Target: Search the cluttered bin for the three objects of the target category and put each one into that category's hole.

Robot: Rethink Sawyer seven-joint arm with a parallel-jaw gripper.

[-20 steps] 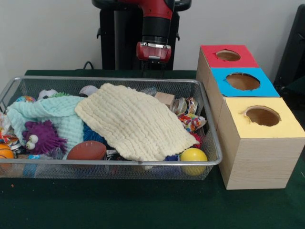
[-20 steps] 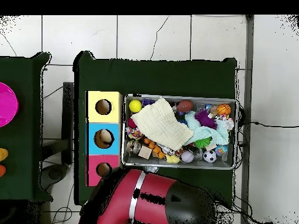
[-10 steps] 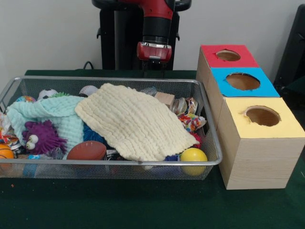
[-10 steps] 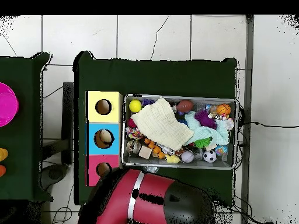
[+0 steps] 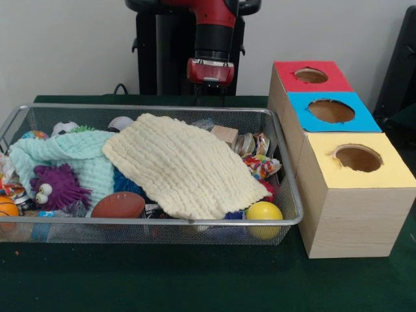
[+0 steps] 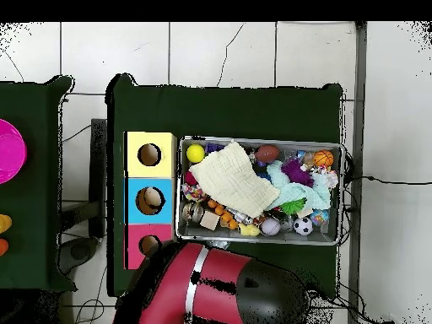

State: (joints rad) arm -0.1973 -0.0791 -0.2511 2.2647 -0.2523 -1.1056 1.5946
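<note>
Hovering behind the wire bin (image 5: 149,221) at twelve o'clock, the claw (image 5: 209,97) hangs above the bench (image 5: 195,279); its spread I cannot tell. A cream cloth (image 5: 182,162) covers the clutter; the three-holed box (image 5: 344,162) stands at three o'clock.

My wire bin (image 5: 286,195) sits crammed with toys under a cream cloth (image 5: 182,166); beside it stand red (image 5: 311,75), blue (image 5: 331,110) and yellow holes (image 5: 357,158).
</note>
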